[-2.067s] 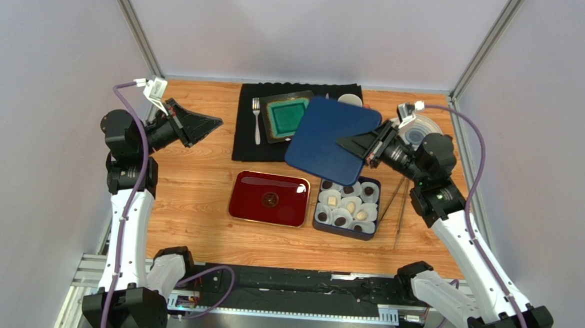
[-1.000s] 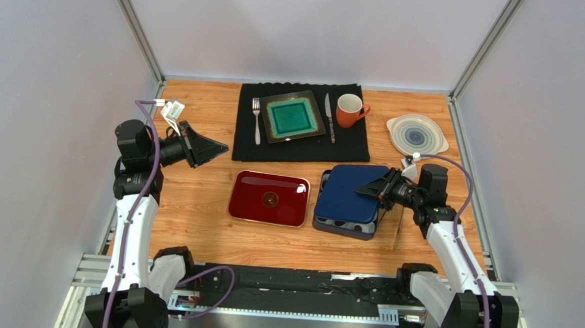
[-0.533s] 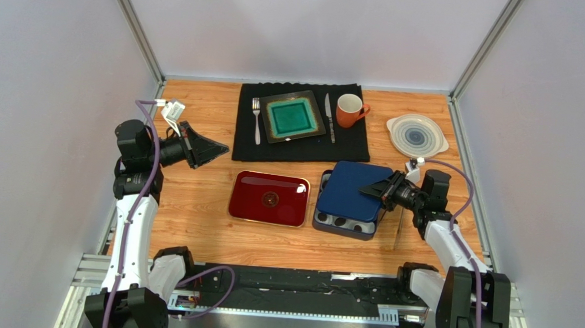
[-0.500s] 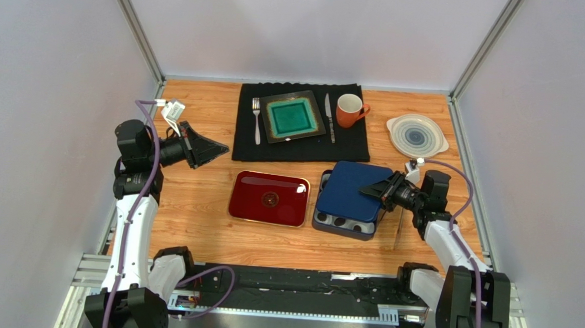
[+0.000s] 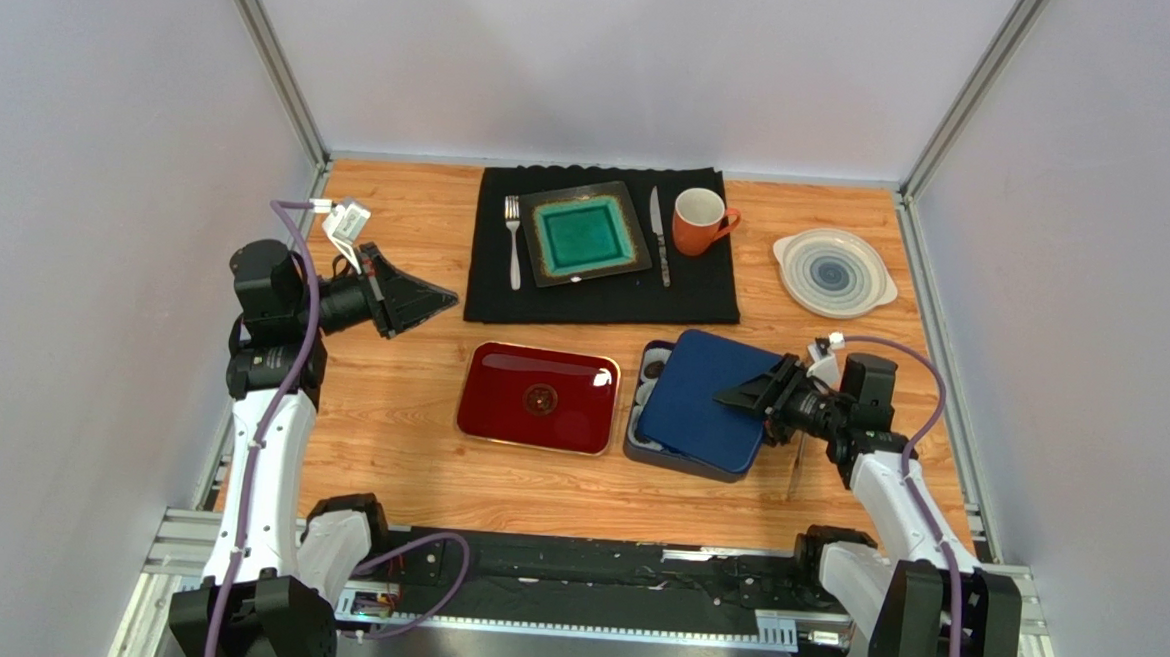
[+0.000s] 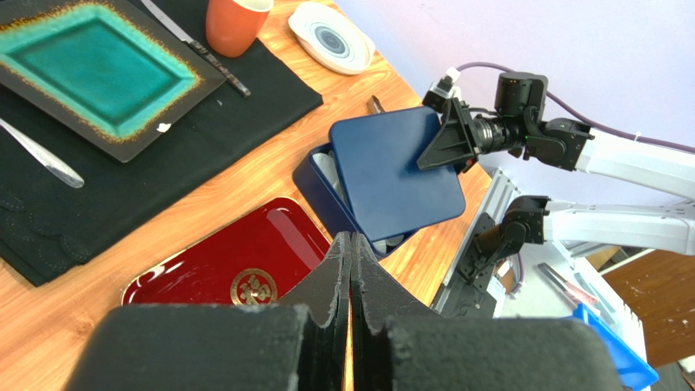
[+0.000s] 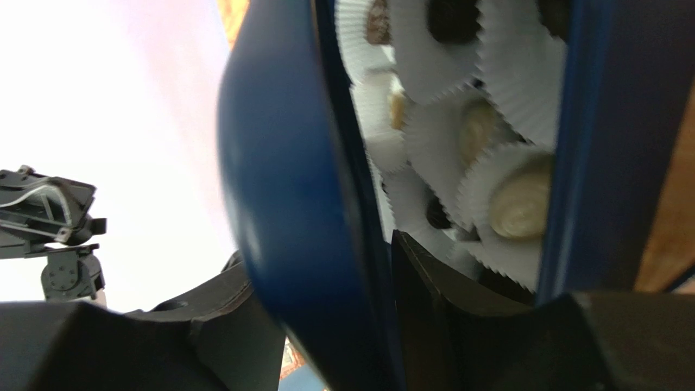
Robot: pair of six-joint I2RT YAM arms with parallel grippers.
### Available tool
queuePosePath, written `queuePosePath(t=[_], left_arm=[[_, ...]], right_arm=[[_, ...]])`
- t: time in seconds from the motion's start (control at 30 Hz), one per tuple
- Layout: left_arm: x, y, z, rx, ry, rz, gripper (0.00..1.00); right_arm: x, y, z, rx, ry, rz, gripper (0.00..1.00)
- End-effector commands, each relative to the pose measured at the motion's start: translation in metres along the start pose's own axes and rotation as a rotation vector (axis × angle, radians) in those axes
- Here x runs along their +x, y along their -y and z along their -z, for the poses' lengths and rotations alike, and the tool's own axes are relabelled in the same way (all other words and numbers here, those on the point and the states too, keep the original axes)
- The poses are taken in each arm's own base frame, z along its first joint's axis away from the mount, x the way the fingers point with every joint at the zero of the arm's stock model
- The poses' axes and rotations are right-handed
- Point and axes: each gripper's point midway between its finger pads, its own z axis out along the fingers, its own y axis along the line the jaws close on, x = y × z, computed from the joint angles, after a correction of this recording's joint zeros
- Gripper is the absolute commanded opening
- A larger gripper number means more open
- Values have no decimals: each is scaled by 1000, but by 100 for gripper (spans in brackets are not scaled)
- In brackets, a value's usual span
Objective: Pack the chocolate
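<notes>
My right gripper point(image 5: 735, 400) is letting go of the right edge of a dark blue lid point(image 5: 708, 401), which sits low and slightly askew over the blue box point(image 5: 640, 429). The lid hides most of the box from above. In the right wrist view the lid point(image 7: 285, 187) sits between my fingers, and the chocolate point(image 7: 515, 204), cream ovals and dark rounds in white paper cups, lies inside the box point(image 7: 599, 147). My left gripper point(image 5: 435, 295) is shut and empty, held above the table's left side. It also shows in the left wrist view point(image 6: 351, 244).
An empty red tray point(image 5: 540, 397) lies left of the box. A black mat point(image 5: 608, 289) at the back holds a teal plate point(image 5: 581, 234), fork, knife and orange mug point(image 5: 696, 220). A white dish point(image 5: 832, 270) sits at the back right. Tongs point(image 5: 793, 472) lie right of the box.
My right gripper brought the blue lid down from high at the back onto the box, then shifted it toward the front edge. The left arm barely moved.
</notes>
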Motion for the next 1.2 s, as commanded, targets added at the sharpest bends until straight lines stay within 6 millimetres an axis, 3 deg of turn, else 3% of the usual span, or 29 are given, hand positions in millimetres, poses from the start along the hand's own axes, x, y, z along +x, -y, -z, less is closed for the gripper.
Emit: queuePosePath(t=[0.0,0.17,0.27,0.6,0.87,1.17], left_arm=[[-9,12,2,28,9,-57,1],[-8,12,2,30,6,-55,1],[-9,12,2,33,5,-52,0],[-12,14,1,39,10,-49,1],[-9,15,2,48,5,-43,0],[-7,14,1,54,2,-39,0]], right_arm=[[3,5,4,43,-12,12,51],[1,4,10,119,-23,13,55],[2,21,19,249,-25,25,57],[12,40,30,409,-122,8,62],[-14,24,48,511,-21,84,68],[-8,27,58,575,-42,86,88]])
